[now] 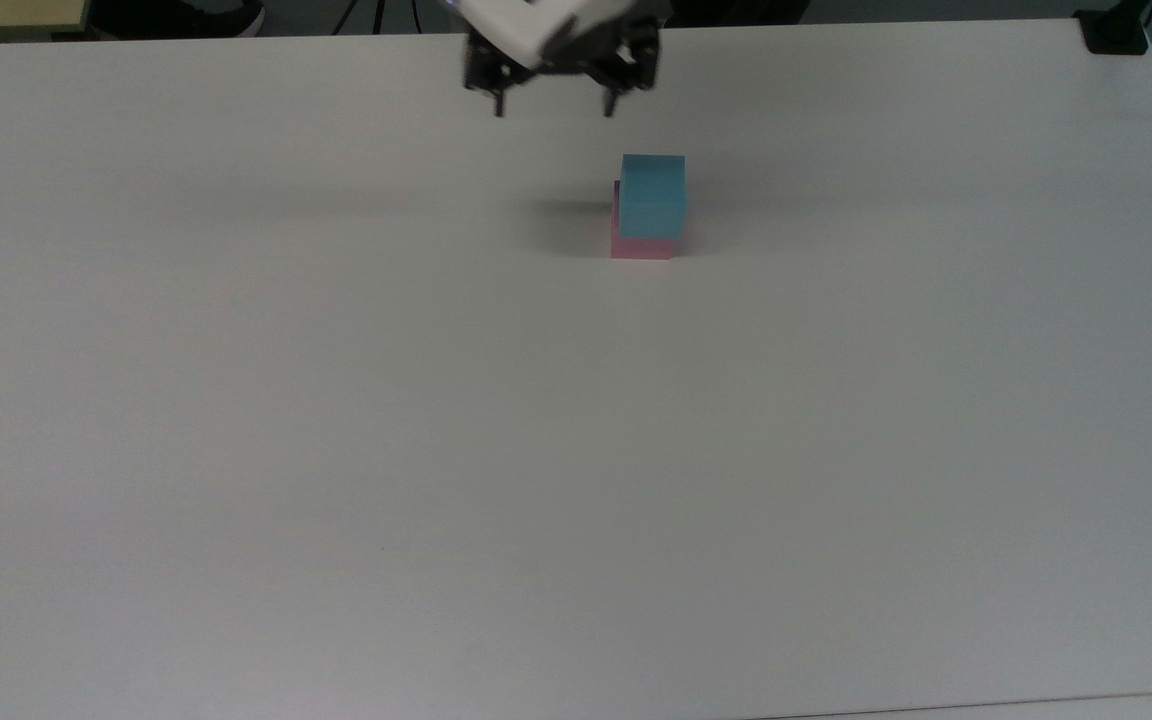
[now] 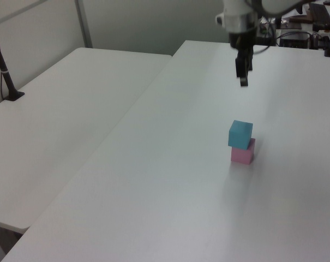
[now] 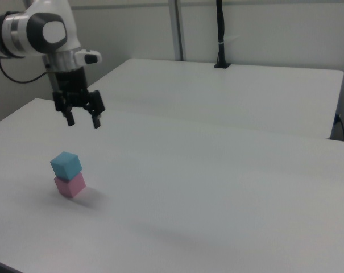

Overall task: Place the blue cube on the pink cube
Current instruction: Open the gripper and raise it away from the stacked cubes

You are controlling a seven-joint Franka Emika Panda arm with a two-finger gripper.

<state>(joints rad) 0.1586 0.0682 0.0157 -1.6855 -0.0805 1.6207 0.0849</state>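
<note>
Now the end effector (image 1: 554,98) hangs at top centre of the top view w/ fingers spread wide, holding nothing, well apart from the stack. Blue cube (image 1: 653,193) sits on pink cube (image 1: 642,246) mid-upper frame on the white surface (image 1: 576,450), slightly offset & twisted. Both look light, stiff, matte, prob. foam-like; if regrasped, pinch two opposite flat side faces at mid-height.

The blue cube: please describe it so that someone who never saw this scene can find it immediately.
On the wide white table, look for the small two-block stack. The blue cube is its upper block, resting on the pink cube, with the open gripper raised clear of it. Its sky-blue colour sets it apart.
</note>
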